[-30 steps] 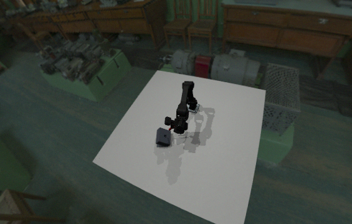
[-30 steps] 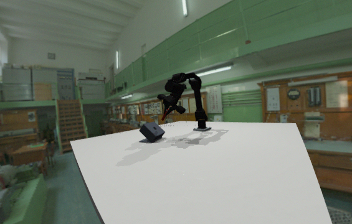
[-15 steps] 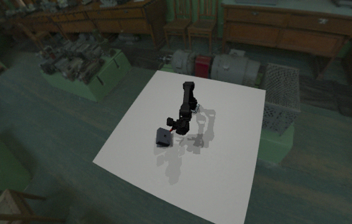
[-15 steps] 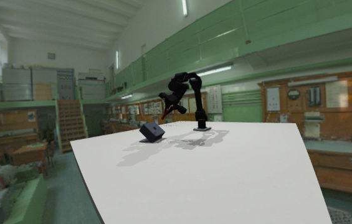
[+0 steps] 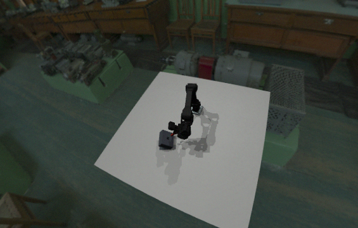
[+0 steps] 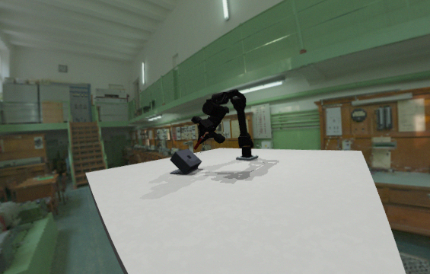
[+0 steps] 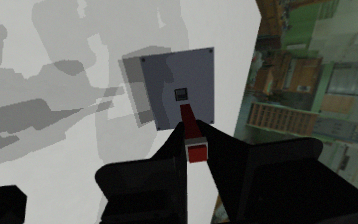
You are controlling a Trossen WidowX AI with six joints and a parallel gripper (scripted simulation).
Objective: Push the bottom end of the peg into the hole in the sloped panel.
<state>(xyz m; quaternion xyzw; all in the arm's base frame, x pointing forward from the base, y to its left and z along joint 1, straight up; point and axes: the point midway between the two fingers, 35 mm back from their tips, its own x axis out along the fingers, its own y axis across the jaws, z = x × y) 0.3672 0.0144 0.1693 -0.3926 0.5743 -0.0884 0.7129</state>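
My gripper is shut on a red square peg. The peg points at the sloped dark grey panel. In the wrist view the peg's far end lies just below the small square hole in the panel's face, close to it but outside it. The panel stands on the white table, a little in front of the arm's base. The peg's flat sides look roughly lined up with the hole's edges.
The arm's base is fixed to the table behind the panel. Shadows of the arm fall across the table. Workshop benches, machines and chairs stand beyond the table's edges.
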